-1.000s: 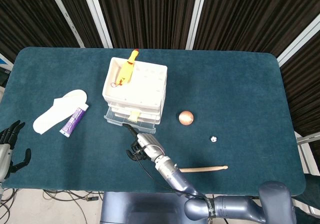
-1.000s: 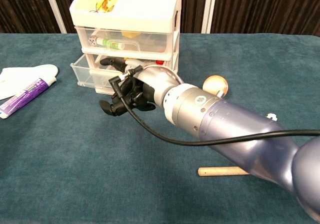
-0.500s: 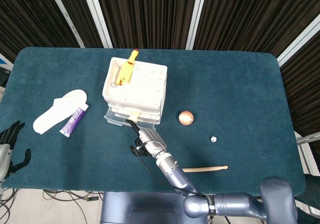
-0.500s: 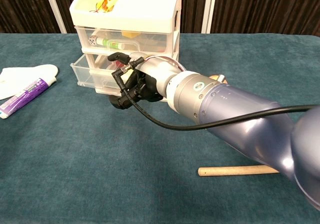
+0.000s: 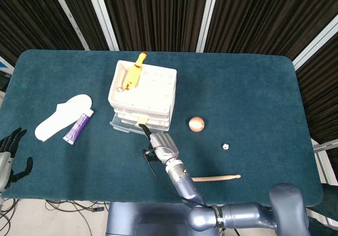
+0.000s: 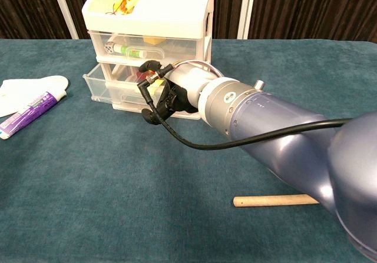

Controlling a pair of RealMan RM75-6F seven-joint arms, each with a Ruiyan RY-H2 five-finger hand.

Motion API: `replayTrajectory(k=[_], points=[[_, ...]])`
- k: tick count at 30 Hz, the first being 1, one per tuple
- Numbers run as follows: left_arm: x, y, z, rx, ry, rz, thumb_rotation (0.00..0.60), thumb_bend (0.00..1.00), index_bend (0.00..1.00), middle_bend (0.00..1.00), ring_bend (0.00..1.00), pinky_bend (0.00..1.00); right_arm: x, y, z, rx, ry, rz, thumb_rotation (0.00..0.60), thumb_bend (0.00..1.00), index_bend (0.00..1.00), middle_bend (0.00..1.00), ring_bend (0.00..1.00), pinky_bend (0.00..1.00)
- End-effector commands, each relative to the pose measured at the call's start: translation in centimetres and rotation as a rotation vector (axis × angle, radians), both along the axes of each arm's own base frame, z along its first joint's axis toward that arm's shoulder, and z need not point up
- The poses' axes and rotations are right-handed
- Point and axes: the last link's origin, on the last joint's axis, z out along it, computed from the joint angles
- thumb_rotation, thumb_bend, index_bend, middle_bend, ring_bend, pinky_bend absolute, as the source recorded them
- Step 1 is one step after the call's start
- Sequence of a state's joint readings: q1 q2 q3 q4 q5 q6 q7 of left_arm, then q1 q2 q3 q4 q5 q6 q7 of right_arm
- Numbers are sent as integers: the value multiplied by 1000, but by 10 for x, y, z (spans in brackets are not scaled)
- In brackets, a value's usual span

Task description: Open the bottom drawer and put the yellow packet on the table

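The yellow packet lies in the pulled-out bottom drawer of the white plastic drawer unit. Right hand reaches inside; grip state cannot be told. Left hand idle, fingers apart. Packet judged light, soft, crinkly: pinch an edge. Open teal tabletop lies just in front.

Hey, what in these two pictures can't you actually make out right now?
- Whether the right hand holds the yellow packet: chest view, the hand's own bulk covers the bottom drawer.
- The peach ball: chest view, hidden behind the right arm.
- The left hand: head view, cut by the left edge; absent from chest view.
- Top drawer contents: too small to identify.
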State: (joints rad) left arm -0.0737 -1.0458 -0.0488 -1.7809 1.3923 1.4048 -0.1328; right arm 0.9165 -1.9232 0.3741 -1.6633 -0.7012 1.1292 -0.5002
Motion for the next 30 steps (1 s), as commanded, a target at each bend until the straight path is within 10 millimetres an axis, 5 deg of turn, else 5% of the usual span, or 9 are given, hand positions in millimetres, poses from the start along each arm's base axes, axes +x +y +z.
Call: replayTrajectory(k=[1,30], points=[[0,0,0,-1,1,1,600,513,22,0,0,0,0,1,0,4,9,2,600,509,132,1000,1000,1000],[0,0,0,-6,-5,-2,600,512,22,0,0,0,5,3,-2,29,78,29,600,510,203,1000,1000,1000]])
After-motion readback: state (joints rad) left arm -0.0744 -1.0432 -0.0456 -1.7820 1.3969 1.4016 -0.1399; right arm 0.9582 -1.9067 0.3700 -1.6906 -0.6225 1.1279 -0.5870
